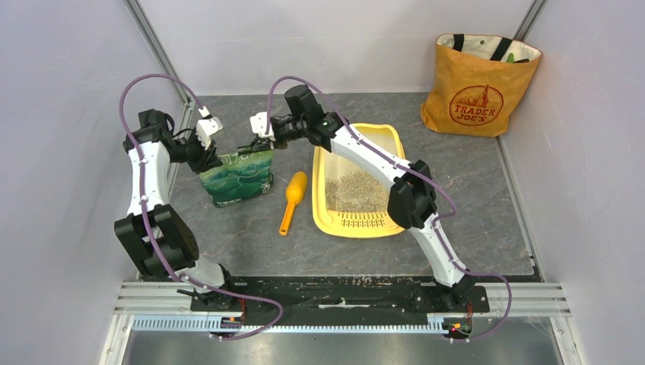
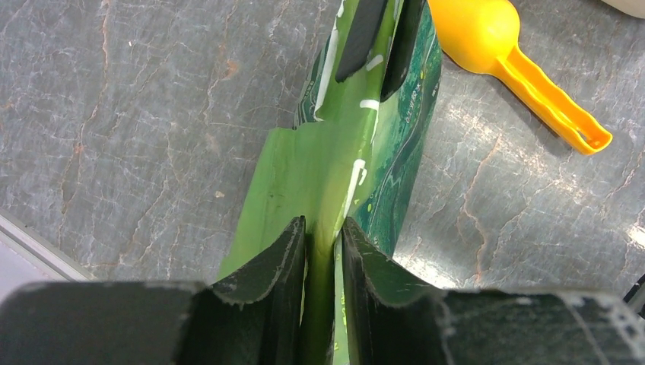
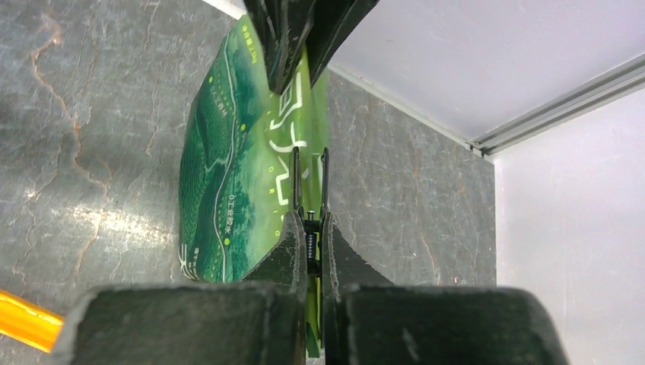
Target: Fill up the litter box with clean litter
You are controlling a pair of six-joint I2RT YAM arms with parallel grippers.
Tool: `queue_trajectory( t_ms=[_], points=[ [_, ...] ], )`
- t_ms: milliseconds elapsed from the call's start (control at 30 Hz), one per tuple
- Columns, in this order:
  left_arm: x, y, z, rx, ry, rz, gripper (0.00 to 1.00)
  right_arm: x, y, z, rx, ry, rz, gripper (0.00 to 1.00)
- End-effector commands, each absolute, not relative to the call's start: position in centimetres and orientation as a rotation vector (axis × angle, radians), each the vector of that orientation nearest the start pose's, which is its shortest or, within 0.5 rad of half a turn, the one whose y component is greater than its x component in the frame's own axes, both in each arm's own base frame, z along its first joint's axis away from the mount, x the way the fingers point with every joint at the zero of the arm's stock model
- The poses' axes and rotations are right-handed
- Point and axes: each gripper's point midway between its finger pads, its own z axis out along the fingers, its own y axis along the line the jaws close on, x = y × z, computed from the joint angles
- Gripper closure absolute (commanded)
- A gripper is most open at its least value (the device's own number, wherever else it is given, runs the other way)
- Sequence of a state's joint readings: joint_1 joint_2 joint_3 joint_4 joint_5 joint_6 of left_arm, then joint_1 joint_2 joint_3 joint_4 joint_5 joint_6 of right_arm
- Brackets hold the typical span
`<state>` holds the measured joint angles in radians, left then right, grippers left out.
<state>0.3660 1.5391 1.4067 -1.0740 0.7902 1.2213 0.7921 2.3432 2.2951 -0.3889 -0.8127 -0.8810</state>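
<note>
Near edge: both arm bases, left and right. On the grey table (image 1: 456,205) just beyond, orange-yellow scoop (image 1: 293,199) lies flat, handle toward the bases, bowl pointing away, touching nothing. Right of it, just beside, the yellow litter box (image 1: 320,199), slotted grate (image 1: 363,221) at its near end. Clean litter (image 1: 356,190) sits inside as a grey-beige patch over the middle of the floor, pale bare plastic showing toward the far end. Right arm reaches diagonally across the box's far-left part. Left of the scoop, green bag (image 1: 237,180) stands upright on the table, well apart from the box. Left gripper (image 2: 323,228) is pinched narrow on one end of the bag's flattened top edge, film sandwiched between the pads. Right gripper (image 3: 309,220) holds a black spring-loaded cutting tool, its blades astride the other end of the same edge, coming in from the opposite side; right wrist view shows the left gripper's fingers further along the seam, left wrist view the tool's blades. Bag top is pressed flat, can't tell what's inside. Far right corner: orange tote bag (image 1: 475,91) against the wall.
</note>
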Motion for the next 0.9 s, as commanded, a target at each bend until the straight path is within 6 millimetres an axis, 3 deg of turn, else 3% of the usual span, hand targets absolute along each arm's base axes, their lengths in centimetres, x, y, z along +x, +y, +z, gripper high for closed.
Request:
queue_trajectory(
  t_ms=[0, 133, 200, 300, 400, 467, 600, 733, 867],
  points=[
    [34.4, 2.7, 19.4, 1.157, 1.985, -0.336, 0.7, 37.3, 51.4, 35.3, -1.555, 0.721, 0.691, 1.0],
    [34.7, 2.7, 20.0, 1.153, 1.978, -0.324, 0.68, 38.3, 48.6, 40.4, -1.434, 0.76, 0.674, 1.0],
    [34.8, 2.7, 20.3, 1.152, 1.973, -0.315, 0.58, 39.2, 46.2, 43.1, -1.345, 0.831, 0.652, 1.0],
    [34.8, 2.7, 20.8, 1.141, 1.971, -0.311, 0.41, 40.6, 40.5, 45.7, -1.207, 0.998, 0.612, 1.0],
    [34.9, 2.3, 21.4, 1.13, 1.959, -0.319, 0.32, 41.5, 33.3, 45.8, -1.07, 1.221, 0.548, 1.0],
    [35.0, 2.0, 21.9, 1.119, 1.951, -0.32, 0.14, 41.6, 28.2, 44.7, -0.971, 1.368, 0.464, 1.0],
    [35.8, 1.8, 23.9, 1.058, 1.917, -0.274, 0.11, 40.8, 17.3, 41.0, -0.706, 1.654, 0.284, 1.0],
    [37.0, 1.5, 26.9, 0.945, 1.878, -0.226, 0.1, 38.4, 7.1, 34.5, -0.407, 1.909, 0.134, 1.0],
    [37.2, -0.4, 28.0, 0.935, 1.917, -0.169, 0.09, 35.4, 0.6, 26.9, -0.175, 2.114, 0.021, 1.0]
  ],
)
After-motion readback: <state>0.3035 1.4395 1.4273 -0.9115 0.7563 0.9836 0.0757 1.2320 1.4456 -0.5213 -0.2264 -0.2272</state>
